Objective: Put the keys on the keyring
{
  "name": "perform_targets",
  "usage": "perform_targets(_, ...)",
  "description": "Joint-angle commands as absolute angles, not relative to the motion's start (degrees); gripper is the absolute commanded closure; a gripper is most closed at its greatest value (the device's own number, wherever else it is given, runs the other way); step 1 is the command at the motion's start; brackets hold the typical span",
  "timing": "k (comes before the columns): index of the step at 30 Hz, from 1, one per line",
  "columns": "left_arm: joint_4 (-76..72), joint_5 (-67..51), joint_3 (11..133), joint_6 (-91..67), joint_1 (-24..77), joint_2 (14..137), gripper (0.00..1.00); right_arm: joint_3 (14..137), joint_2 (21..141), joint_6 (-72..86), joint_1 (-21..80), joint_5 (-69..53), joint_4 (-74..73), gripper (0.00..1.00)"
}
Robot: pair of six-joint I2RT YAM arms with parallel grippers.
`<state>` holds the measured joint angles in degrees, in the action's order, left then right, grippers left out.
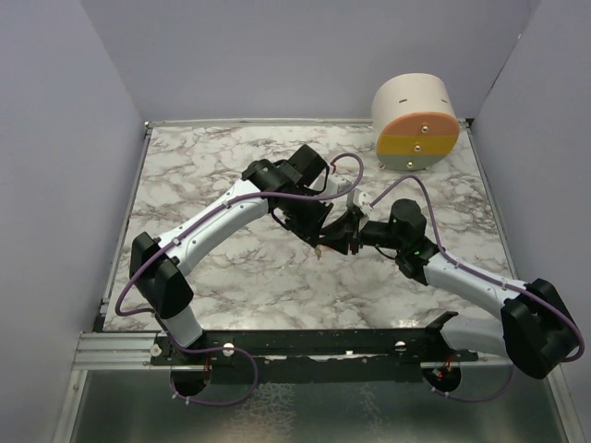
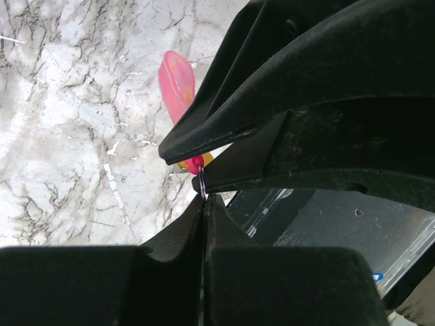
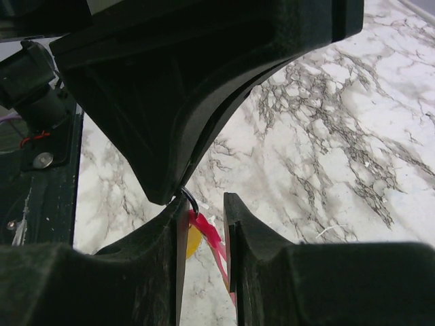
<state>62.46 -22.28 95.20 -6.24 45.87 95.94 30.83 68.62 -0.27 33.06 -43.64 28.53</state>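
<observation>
Keys [image 2: 177, 81], pink and yellow, by keyring [image 2: 202, 183]

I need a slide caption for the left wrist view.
Left gripper shut on the keyring; pink key and yellow key at the right gripper.

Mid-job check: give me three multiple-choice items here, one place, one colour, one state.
1. The cylinder stands: A) far right corner B) near left corner C) centre.
2. The long key is: A) green B) pink C) blue.
3. The left gripper is: A) wide open B) holding the cylinder C) shut on the ring.
Answers: 1 A, top view shows it back right; 2 B, plainly pink in the left wrist view; 3 C, its fingers pinch the thin ring.
</observation>
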Motion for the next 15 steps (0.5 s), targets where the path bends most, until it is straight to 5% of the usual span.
perform_targets(1,62.2,-24.9,96.1,-5.6,47.1,94.7,1.00,32.2,68.6,-0.7,33.5,-41.3,30.5,0.73)
perform_targets(15,58.9,-18.9,95.8,-6.8,47.9,93.6,0.97,31.7,67.5,-0.5,33.7,-38.8,30.8,0.98)
